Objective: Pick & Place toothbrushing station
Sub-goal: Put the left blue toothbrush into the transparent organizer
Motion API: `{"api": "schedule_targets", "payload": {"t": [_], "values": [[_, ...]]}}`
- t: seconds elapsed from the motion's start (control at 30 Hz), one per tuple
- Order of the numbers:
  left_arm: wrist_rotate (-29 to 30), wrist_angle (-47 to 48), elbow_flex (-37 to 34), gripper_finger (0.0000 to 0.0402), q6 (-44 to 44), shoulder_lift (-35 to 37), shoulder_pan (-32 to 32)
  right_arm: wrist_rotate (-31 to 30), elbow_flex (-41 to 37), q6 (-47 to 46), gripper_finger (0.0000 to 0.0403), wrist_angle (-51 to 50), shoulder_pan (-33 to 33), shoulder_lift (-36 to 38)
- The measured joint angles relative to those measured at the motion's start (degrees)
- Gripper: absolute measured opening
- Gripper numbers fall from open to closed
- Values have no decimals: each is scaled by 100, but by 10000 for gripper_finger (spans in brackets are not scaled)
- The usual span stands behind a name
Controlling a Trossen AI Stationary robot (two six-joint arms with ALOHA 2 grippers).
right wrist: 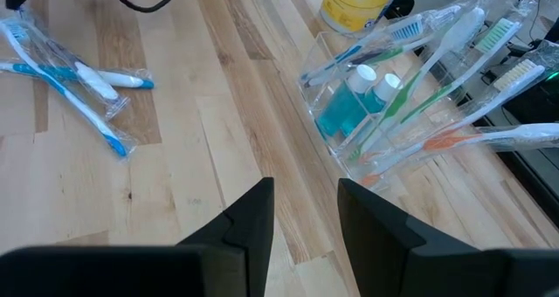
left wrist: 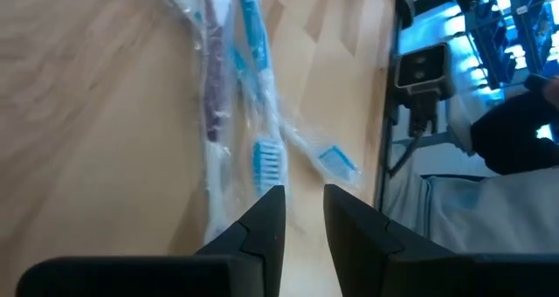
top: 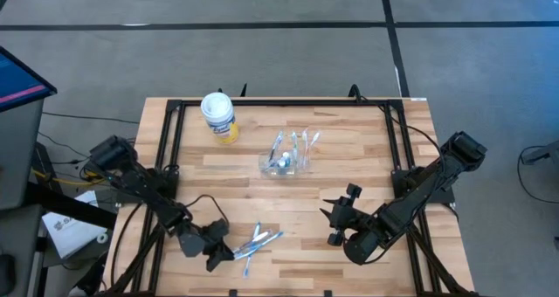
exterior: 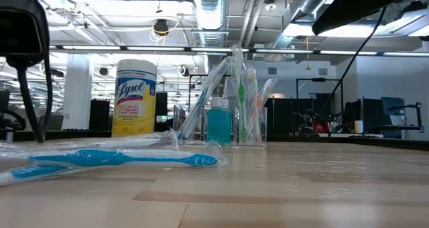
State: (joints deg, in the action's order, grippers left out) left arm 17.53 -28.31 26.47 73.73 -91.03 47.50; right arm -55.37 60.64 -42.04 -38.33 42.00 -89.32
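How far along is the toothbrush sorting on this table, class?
Done: several toothbrushes and teal tubes stand in the clear plastic cup. In hand: nothing; the left claw, open, sits at the wrapped blue-and-white toothbrushes lying flat. Left: those. The right claw waits open, empty.

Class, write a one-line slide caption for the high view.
Left pincer beside wrapped toothbrushes near the table's front edge; right pincer, open and empty, short of the clear cup.
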Motion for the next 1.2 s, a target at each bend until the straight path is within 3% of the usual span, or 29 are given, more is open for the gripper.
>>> {"api": "schedule_targets", "payload": {"t": [0.37, 1.2], "values": [[-213, 5, 450, 76, 26, -518, -4, 2, 0, 0, 118, -3, -1, 0], [-953, 153, 500, 76, 178, -547, -522, 2, 0, 2, 118, -24, -1, 0]]}}
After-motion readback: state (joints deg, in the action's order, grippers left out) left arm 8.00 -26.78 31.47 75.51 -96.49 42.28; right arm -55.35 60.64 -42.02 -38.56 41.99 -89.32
